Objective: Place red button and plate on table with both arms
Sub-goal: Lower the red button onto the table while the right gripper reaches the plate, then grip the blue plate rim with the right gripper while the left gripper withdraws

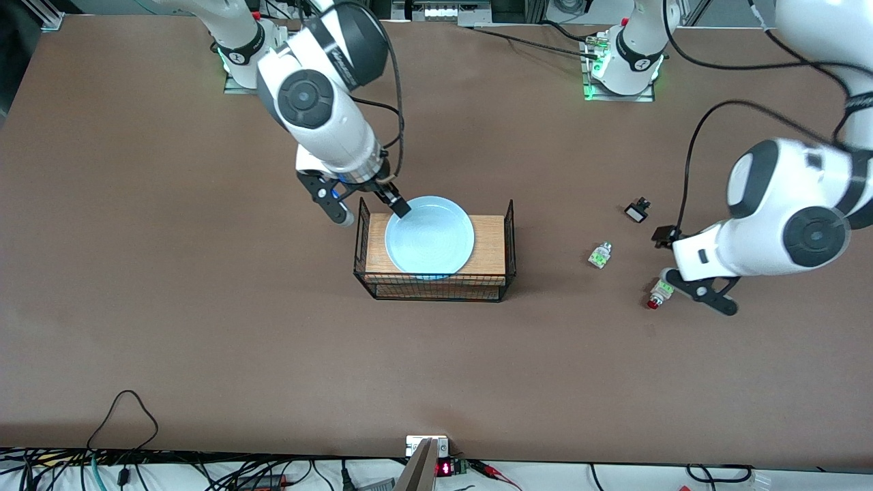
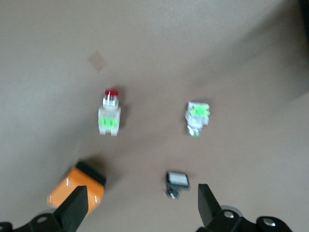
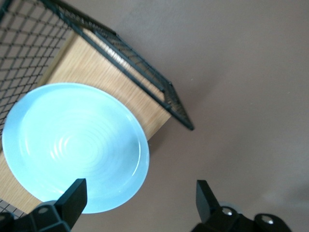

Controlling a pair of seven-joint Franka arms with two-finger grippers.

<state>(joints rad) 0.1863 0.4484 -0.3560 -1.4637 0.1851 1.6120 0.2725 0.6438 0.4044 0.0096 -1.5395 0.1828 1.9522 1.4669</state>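
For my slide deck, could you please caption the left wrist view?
Open left claw above the table, red button lying free.

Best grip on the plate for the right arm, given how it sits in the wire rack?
Probably the plate rim at the right arm's end. It lies flat on the board in the mesh rack, so only the shallow rim offers an edge. The open right gripper is already over that rim; one finger inside, one outside, coming from above.

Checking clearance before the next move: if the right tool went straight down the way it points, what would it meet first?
Most likely the rim of the plate: the right tool stands open, straddling that edge over the wooden board. Depth is unclear.
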